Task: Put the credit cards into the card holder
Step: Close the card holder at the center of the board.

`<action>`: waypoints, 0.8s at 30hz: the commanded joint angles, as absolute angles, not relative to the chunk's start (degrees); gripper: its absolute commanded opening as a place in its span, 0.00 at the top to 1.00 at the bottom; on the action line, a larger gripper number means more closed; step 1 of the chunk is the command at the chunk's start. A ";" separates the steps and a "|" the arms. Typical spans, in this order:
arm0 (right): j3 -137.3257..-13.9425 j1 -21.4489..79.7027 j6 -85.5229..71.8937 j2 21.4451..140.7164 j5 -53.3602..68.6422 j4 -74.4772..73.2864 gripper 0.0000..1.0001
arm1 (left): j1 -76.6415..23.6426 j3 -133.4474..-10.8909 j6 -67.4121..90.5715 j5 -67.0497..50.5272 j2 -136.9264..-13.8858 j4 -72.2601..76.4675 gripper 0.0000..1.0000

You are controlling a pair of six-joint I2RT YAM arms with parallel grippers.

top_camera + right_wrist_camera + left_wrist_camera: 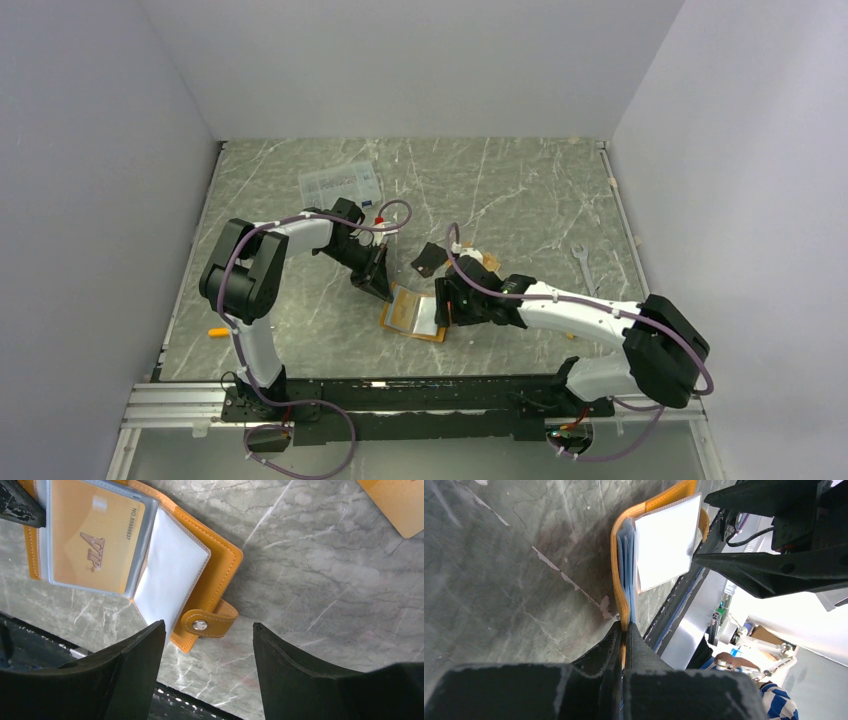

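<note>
The orange card holder (408, 316) lies open on the table between my grippers. My left gripper (625, 627) is shut on the edge of its orange cover (616, 555), beside the pale blue sleeves. In the right wrist view an orange-tan card (92, 550) sits in a clear sleeve. A white leaf (170, 575) lies over the cover next to it; I cannot tell if it holds a card. My right gripper (207, 630) is open and empty just above the snap tab (212, 621). A black card (430, 260) and an orange-tan card (490, 262) lie loose behind the holder.
A clear plastic compartment box (340, 183) lies at the back left. A small wrench (583, 262) lies to the right. A small orange object (218, 331) lies near the left arm's base. The black front rail (30, 645) runs close below the holder.
</note>
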State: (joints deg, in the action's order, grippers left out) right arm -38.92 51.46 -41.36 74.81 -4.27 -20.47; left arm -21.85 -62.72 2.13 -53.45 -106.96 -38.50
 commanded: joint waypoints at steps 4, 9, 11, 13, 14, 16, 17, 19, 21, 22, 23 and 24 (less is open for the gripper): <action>-45.43 55.82 -43.29 78.77 -16.16 -24.75 0.42 | -22.11 -63.86 1.08 -53.76 -104.33 -38.59 0.97; -47.65 57.70 -45.55 82.30 -20.54 -26.98 0.63 | -22.17 -64.64 0.70 -52.97 -104.43 -39.93 0.97; -47.93 58.33 -46.81 83.01 -22.12 -28.67 0.69 | -22.15 -64.85 0.68 -52.45 -104.29 -40.42 0.97; -47.92 58.82 -47.87 82.88 -23.66 -30.86 0.73 | -22.15 -65.00 0.70 -52.23 -104.09 -40.50 0.97; -47.83 58.92 -48.27 82.77 -24.22 -31.69 0.74 | -22.15 -65.01 0.70 -52.10 -103.99 -40.45 0.97; -48.09 59.35 -49.25 82.68 -25.71 -33.94 0.73 | -22.10 -65.09 0.70 -52.10 -104.04 -40.59 0.97; -48.22 59.53 -49.73 82.60 -26.33 -34.89 0.73 | -22.13 -65.11 0.70 -52.09 -104.16 -40.69 0.97; -48.00 59.76 -50.53 82.46 -26.86 -35.98 0.73 | -22.15 -65.06 0.70 -52.16 -104.15 -40.61 0.97; -47.08 59.85 -51.06 81.97 -26.75 -35.55 0.74 | -22.14 -65.09 0.70 -52.30 -104.15 -40.61 0.97; -46.64 59.88 -51.37 81.73 -26.72 -35.17 0.76 | -22.15 -65.09 0.69 -52.16 -104.15 -40.63 0.97; -46.40 59.86 -51.56 81.76 -26.61 -34.78 0.78 | -22.15 -65.17 0.70 -52.06 -104.15 -40.70 0.97; -46.27 59.85 -51.80 81.94 -26.49 -34.53 0.82 | -22.15 -65.21 0.70 -51.97 -104.07 -40.78 0.97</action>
